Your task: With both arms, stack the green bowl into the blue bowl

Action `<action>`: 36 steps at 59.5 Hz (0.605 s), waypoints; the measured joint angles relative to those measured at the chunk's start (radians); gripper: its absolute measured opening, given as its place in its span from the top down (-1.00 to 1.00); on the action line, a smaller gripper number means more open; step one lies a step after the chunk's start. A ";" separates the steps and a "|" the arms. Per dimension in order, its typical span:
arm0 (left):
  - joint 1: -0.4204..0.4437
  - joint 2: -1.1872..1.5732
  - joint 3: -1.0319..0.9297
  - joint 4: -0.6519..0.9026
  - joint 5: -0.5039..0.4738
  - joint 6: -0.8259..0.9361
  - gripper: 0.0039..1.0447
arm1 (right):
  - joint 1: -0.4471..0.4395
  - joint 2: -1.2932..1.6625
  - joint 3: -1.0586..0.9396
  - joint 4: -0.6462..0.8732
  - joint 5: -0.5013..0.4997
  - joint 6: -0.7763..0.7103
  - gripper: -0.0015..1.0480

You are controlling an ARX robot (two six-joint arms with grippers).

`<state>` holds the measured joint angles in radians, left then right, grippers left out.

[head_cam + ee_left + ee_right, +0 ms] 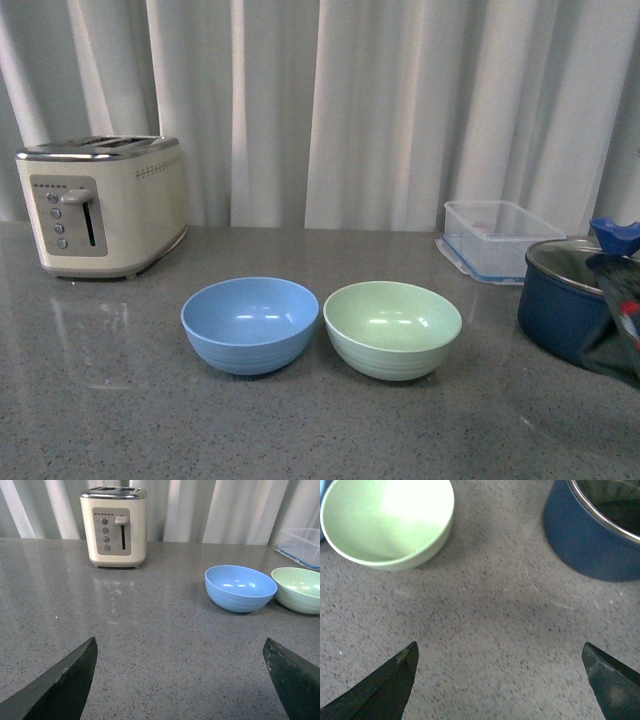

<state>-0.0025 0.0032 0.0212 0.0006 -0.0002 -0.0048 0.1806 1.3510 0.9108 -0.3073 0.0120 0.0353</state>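
Note:
The blue bowl [250,325] and the green bowl [392,328] stand upright side by side on the grey counter, nearly touching, blue on the left. Both are empty. The left wrist view shows the blue bowl [240,587] and green bowl [299,589] well beyond my left gripper [179,642], which is open over bare counter. My right gripper [500,645] is also open with nothing between its fingers. It hovers over the counter between the green bowl [387,522] and a navy pot. Part of the right arm [620,310] shows at the front view's right edge.
A cream toaster [100,205] stands at the back left. A clear plastic container [500,238] sits at the back right, with the dark navy pot [565,300] in front of it, close to the right arm. White curtains hang behind the counter.

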 joint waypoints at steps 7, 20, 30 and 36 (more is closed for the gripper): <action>0.000 0.000 0.000 0.000 0.000 0.000 -0.87 | 0.015 0.098 0.093 -0.002 -0.024 0.026 -0.81; 0.000 0.000 0.000 0.000 0.000 0.000 -0.87 | 0.036 0.267 0.248 -0.022 -0.063 0.067 -0.81; 0.000 0.000 0.000 0.000 0.000 0.000 -0.87 | 0.045 0.357 0.323 -0.022 -0.069 0.067 -0.81; 0.000 0.000 0.000 0.000 0.000 0.000 -0.87 | 0.047 0.402 0.359 -0.021 -0.071 0.067 -0.81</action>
<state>-0.0025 0.0032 0.0212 0.0006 -0.0002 -0.0044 0.2276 1.7527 1.2697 -0.3283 -0.0593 0.1024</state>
